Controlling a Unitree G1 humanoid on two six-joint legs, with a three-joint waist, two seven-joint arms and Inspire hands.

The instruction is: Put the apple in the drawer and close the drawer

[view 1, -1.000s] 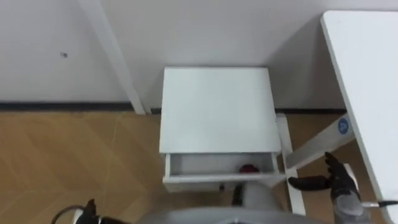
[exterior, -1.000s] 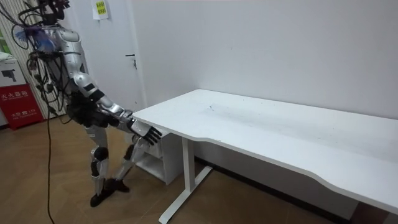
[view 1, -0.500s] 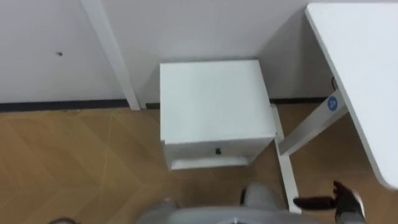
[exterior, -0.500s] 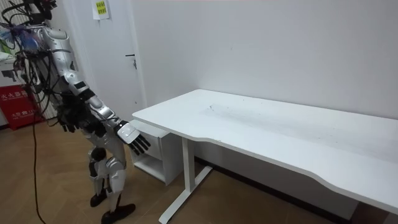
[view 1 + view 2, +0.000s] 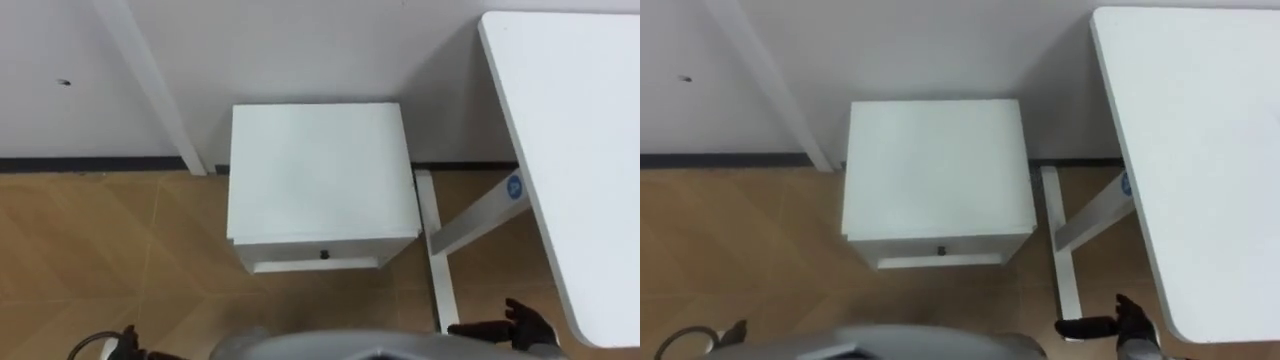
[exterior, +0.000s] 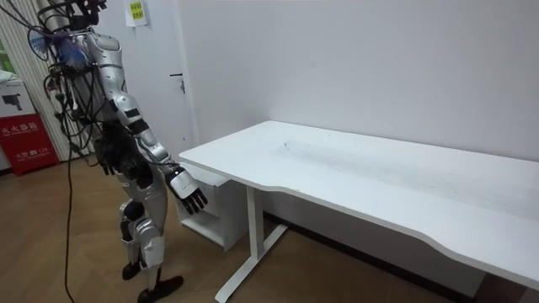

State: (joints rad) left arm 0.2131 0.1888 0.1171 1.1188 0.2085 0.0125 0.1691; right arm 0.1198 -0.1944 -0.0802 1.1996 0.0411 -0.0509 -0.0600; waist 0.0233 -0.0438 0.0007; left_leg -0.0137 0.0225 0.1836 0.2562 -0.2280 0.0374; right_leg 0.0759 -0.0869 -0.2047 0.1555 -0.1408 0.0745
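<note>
Drawer (image 5: 285, 252): white, shut flush w/ front of white cabinet (image 5: 318, 165), small dark knob (image 5: 323, 254) at its mid. Sits just below frame centre.

Shell silver-grey on torso, arms and legs; joints and feet black. Right hand (image 6: 185, 192): pale back plate, black fingers (image 6: 197, 204). Left hand (image 5: 128, 343) dark, at 7 o'clock in the eye views, with a thin cable loop beside it. Dense tangle of dark cables round head and shoulders, a bluish patch among them. Rounded grey chest edge at 6 o'clock in the eye views.
</note>
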